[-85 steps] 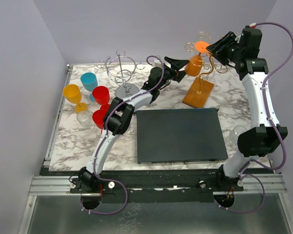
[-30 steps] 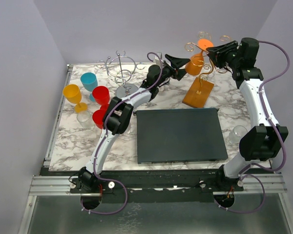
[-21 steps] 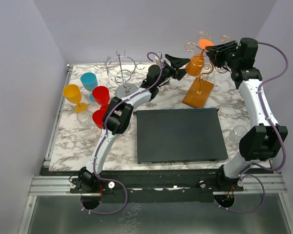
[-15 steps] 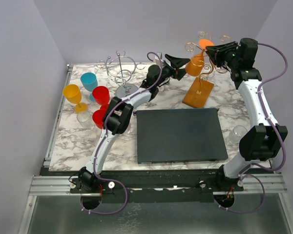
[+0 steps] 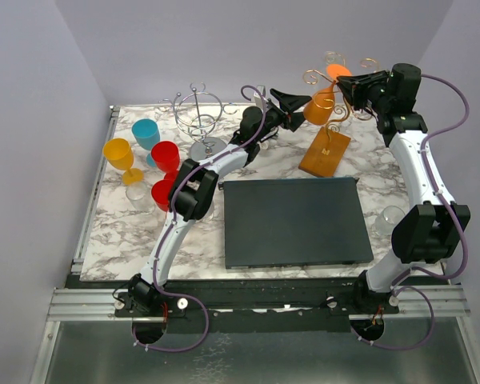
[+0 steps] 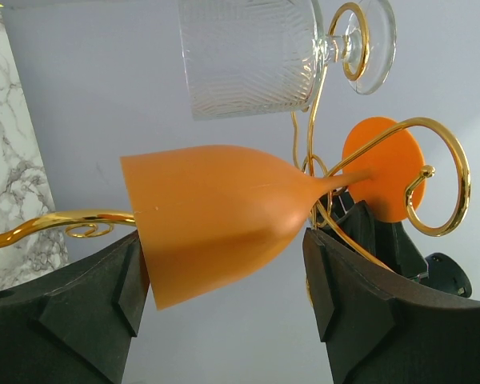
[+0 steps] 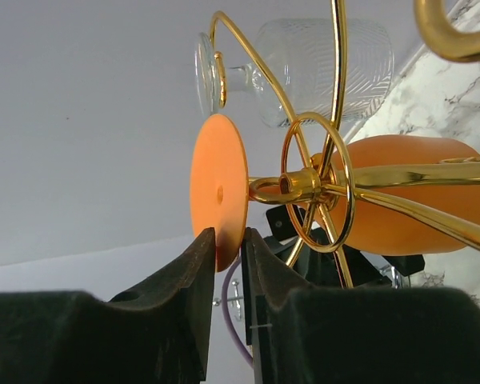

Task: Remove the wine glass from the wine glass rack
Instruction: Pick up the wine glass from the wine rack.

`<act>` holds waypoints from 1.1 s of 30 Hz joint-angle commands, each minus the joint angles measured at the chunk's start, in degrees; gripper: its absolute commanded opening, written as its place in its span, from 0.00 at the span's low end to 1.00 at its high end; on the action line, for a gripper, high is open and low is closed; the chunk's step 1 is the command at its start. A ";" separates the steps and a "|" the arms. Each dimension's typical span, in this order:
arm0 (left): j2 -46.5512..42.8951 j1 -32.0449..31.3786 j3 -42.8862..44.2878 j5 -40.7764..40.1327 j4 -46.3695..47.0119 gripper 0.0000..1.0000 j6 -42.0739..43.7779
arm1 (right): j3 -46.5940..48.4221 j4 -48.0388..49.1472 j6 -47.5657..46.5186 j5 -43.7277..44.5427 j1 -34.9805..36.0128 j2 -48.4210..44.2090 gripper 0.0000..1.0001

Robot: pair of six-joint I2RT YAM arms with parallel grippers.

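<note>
Right gripper (image 5: 346, 83) is now sitting in about the same place as in the earliest frame, tucked in at the rack's top, and its jaws are narrowing. In the right wrist view its pads (image 7: 202, 272) are pinching the lower rim of the orange wine glass (image 7: 218, 192) foot, and both sides are looking in contact.

Glass is hanging sideways off a gold hook near the top of the wine glass rack (image 5: 326, 152).

Left gripper (image 6: 224, 260) is standing wide open with its fingers flanking the bowl. Contact with the rim is not showing either way. Both fingers are running off the frame bottom.

Gold wire is crossing the stem, so its seat in the hook is hard to make out. Clear glass (image 6: 248, 56) is hanging just above, nearly vanishing against the wall from the top camera.

Rack's wooden base is sitting far right on the marble table (image 5: 128, 232), just behind the dark mat's (image 5: 292, 222) far corner. Back wall is sitting close behind the hooks, and bare marble is showing right of the base.
</note>
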 commanded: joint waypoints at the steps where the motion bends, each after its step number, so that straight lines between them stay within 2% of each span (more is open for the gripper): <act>1: 0.71 -0.08 1.72 1.04 2.90 0.80 -0.63 | -0.73 1.97 1.58 1.69 -0.13 0.55 0.24; 5: 0.54 -0.07 1.41 1.06 3.16 0.80 -0.68 | -0.78 2.41 2.28 1.83 -0.07 0.74 0.20; 11: 0.21 -0.07 0.97 0.81 3.51 0.80 -0.89 | -1.16 3.02 2.57 1.03 0.00 0.83 0.01; 19: -1.76 0.10 -2.38 -0.28 3.86 0.80 -0.17 | -2.98 4.90 2.61 -0.84 0.00 -0.58 0.01; 33: -5.59 0.54 -6.86 -1.12 3.87 0.89 2.13 | -1.96 5.79 1.35 -5.15 0.00 -1.83 0.01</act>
